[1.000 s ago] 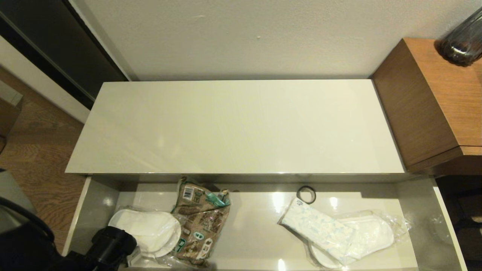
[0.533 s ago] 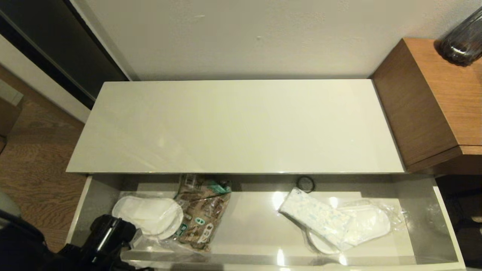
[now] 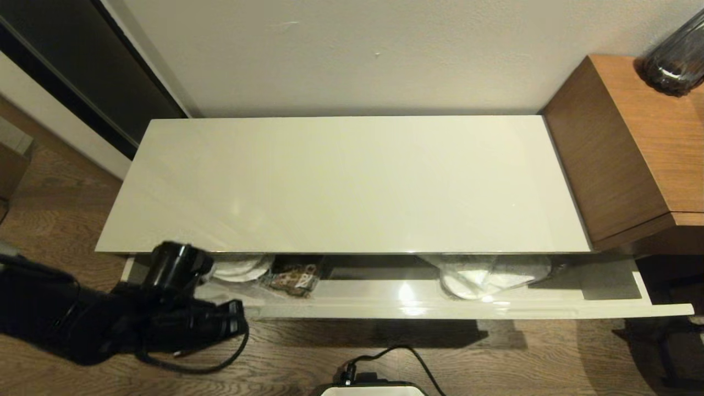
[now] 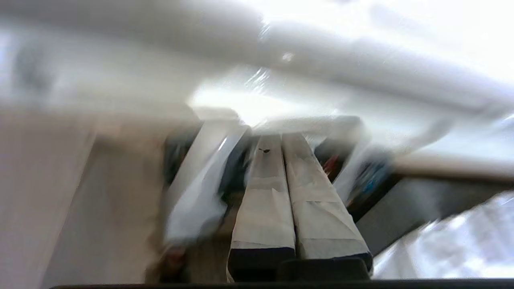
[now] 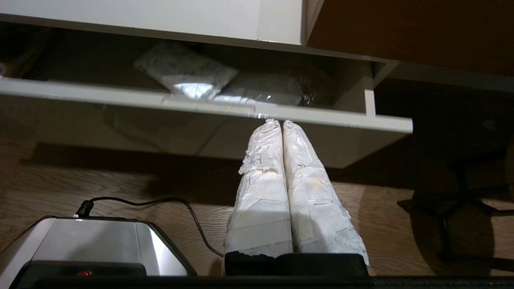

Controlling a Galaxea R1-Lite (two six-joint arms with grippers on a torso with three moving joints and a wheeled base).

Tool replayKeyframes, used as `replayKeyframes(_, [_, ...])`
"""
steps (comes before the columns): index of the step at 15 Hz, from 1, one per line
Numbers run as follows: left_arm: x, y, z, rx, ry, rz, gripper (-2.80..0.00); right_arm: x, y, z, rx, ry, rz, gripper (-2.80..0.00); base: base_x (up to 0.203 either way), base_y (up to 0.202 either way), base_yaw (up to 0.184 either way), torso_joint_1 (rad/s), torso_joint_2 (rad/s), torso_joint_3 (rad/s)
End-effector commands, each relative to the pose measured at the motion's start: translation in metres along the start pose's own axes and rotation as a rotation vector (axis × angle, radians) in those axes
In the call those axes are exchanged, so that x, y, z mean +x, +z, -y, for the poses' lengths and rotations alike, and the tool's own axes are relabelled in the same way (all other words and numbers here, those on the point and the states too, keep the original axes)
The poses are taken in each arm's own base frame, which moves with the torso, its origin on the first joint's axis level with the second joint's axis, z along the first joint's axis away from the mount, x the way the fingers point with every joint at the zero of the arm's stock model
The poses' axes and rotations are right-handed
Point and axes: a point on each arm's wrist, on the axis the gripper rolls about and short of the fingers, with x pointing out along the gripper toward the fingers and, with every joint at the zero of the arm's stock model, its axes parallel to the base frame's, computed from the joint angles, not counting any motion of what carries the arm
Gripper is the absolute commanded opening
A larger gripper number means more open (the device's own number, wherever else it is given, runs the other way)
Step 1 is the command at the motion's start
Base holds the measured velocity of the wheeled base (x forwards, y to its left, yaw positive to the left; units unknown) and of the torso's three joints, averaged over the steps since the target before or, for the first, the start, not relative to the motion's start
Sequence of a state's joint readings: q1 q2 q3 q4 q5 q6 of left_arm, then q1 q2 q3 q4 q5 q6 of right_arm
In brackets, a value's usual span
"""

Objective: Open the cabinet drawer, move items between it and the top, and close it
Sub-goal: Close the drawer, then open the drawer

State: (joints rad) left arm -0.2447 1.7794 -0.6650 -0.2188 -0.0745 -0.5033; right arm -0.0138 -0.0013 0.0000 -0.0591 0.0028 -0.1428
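Note:
The cabinet drawer [image 3: 440,308] stands only a narrow strip out from under the glossy cream top [image 3: 352,181], which is bare. In that strip show white slippers in a clear bag [image 3: 236,268], the brown snack bag [image 3: 291,275] and a second bagged pair of slippers [image 3: 484,275]. The white tissue pack [image 5: 184,70] lies beside those slippers [image 5: 265,92]. The tape roll is hidden. My left gripper [image 3: 241,320] is shut, at the left part of the drawer's front edge; its wrist view is blurred [image 4: 281,138]. My right gripper [image 5: 281,122] is shut, low before the drawer's right front.
Brown wooden furniture [image 3: 632,143] adjoins the cabinet on the right, with a dark glass vase [image 3: 674,60] on it. A silver-topped unit [image 5: 92,249] with a black cable [image 3: 385,352] sits on the wooden floor in front of the drawer.
The drawer has slid most of the way in, carrying the items under the top. My left arm has moved forward with the drawer's front edge.

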Motion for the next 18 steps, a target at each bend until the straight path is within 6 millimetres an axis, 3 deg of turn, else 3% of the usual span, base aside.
replayKeyframes(1, [-0.015,0.066,0.037,-0.025,-0.075,0.147,-2.8,0.0,0.0,0.0,-0.001,0.0,0.001,-2.8,0.0,0.0,0.0,0.0,0.0,0.0])
replayKeyframes(5, [-0.046,0.139,0.074,-0.076,-0.097,0.236,-2.8,0.0,0.0,0.0,-0.001,0.0,0.001,-2.8,0.0,0.0,0.0,0.0,0.0,0.0])
replayKeyframes(8, [-0.074,0.146,0.077,-0.118,-0.033,0.189,-2.8,0.0,0.0,0.0,-0.001,0.0,0.001,-2.8,0.0,0.0,0.0,0.0,0.0,0.0])
replayKeyframes(10, [-0.128,0.135,0.077,-0.132,-0.056,0.22,-2.8,0.0,0.0,0.0,-0.001,0.0,0.001,-2.8,0.0,0.0,0.0,0.0,0.0,0.0])
replayKeyframes(13, [-0.235,0.091,0.065,-0.136,-0.103,0.287,-2.8,0.0,0.0,0.0,-0.001,0.0,0.001,-2.8,0.0,0.0,0.0,0.0,0.0,0.0])
replayKeyframes(16, [-0.333,0.005,0.028,-0.104,-0.104,0.304,-2.8,0.0,0.0,0.0,-0.001,0.0,0.001,-2.8,0.0,0.0,0.0,0.0,0.0,0.0])
replayKeyframes(18, [-0.373,-0.059,-0.003,-0.067,-0.063,0.278,-2.8,0.0,0.0,0.0,-0.001,0.0,0.001,-2.8,0.0,0.0,0.0,0.0,0.0,0.0])
